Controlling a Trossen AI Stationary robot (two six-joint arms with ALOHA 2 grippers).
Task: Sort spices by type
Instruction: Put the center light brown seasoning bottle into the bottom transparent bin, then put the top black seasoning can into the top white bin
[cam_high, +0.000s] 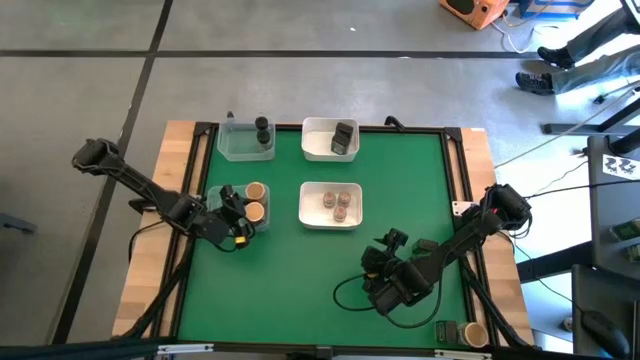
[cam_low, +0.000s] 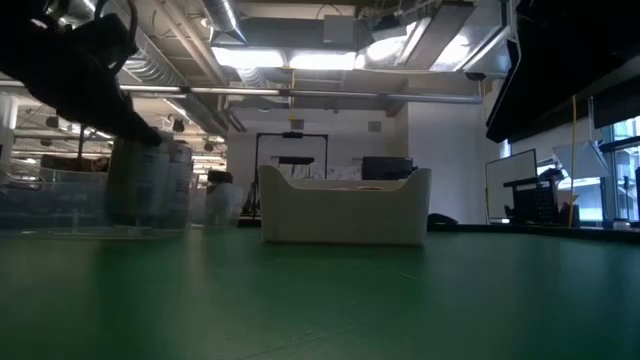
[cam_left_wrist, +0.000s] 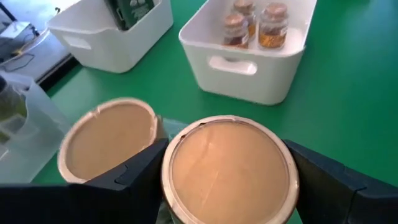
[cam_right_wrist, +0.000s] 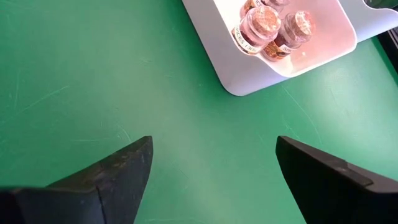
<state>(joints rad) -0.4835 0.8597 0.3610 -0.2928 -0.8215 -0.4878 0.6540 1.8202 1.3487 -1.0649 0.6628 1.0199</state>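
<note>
The left gripper (cam_high: 243, 212) pinched a tan-topped jar (cam_left_wrist: 229, 169) beside its twin (cam_left_wrist: 109, 138) at the table's left, while the right gripper (cam_right_wrist: 208, 165) stood spread over bare green mat (cam_right_wrist: 93, 74).

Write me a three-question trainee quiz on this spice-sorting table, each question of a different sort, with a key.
1. True or false: the right pincer holds a jar.
2. Which things sit in the clear tub at the table's far left corner?
A. small brownish jars
B. black cylinders
C. dark tins
3. Fill in: the left pincer has its fingers on either side of a ____-topped round jar.

Key
1. False: it is open over bare green mat.
2. B. The brownish jars are in the middle white tray; a dark tin is in the far white tray.
3. tan
</note>
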